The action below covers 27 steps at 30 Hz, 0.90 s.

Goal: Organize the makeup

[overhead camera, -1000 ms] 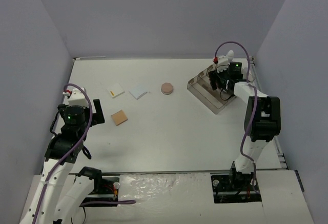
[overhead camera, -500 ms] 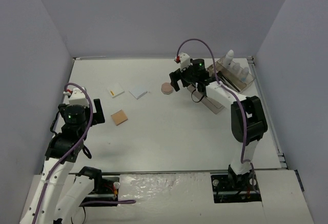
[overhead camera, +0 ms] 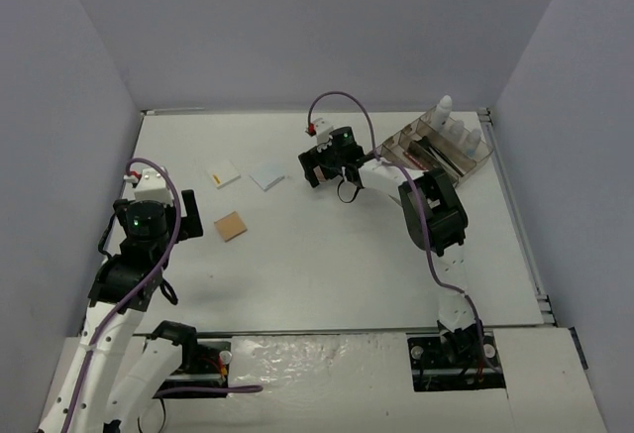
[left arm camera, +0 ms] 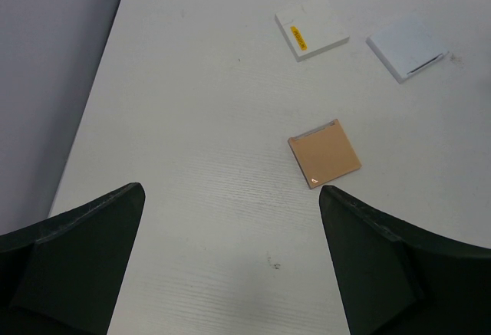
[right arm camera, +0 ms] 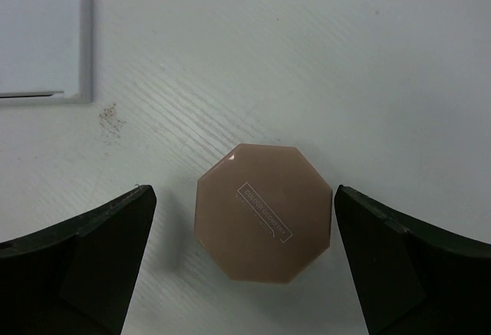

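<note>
Your compact (right arm camera: 265, 212) is a brownish-pink octagon with a small boxed label on its lid; it's lying flat on the counter (right arm camera: 322, 36) right between the right jaws, which are wide and clear of it. Left jaws wide too, holding nothing; tan pad (left arm camera: 325, 153) lies beyond them.

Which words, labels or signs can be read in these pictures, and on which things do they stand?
No text is clear enough to quote.
On the compact: a framed line of print on the lid, too blurred to read.
On the white pad: a small yellow label, too small to read.
On the tan pad: a tiny white mark at one corner, unreadable.
On the pale-blue pad: no text visible.
</note>
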Tool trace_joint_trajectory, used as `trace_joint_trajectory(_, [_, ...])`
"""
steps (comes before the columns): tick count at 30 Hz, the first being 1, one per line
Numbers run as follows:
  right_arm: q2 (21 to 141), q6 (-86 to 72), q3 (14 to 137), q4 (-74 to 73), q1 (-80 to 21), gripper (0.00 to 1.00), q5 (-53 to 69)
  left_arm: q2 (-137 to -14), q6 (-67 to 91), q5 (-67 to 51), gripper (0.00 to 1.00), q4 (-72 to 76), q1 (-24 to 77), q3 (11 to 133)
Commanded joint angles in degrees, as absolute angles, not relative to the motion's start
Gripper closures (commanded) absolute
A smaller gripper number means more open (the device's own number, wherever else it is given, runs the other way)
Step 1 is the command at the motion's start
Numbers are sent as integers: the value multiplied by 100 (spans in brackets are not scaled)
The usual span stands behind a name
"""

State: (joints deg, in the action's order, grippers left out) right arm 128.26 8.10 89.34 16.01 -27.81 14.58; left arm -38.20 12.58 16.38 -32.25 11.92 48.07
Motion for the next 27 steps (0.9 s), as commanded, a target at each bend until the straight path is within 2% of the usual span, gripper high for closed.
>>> trace_joint_trajectory(1, [12766,725,9275,1838,-2835,2,1159,-3884,1230,1714,3,-2893,1161,4913])
trace_joint_trajectory(4, [12779,801,9233,1798,-2877,9,1078,-3885,1239,1699,3,-2892,1160,4913])
trace_joint_trajectory(13, [12526,900,8937,1802,-2935,41,939,-3867,1240,1704,3,-2900,1160,4913])
trace_joint_trajectory(17, [12225,977,8799,1786,-2928,80,908,-3867,1248,1696,3,-2899,1160,4913])
trace_joint_trajectory(18, [12103,988,8764,1784,-2927,87,901,-3863,1248,1696,3,-2900,1160,4913])
trace_joint_trajectory(27, [10594,963,7919,1643,-2755,86,465,-3858,1251,1693,3,-2900,1160,4904])
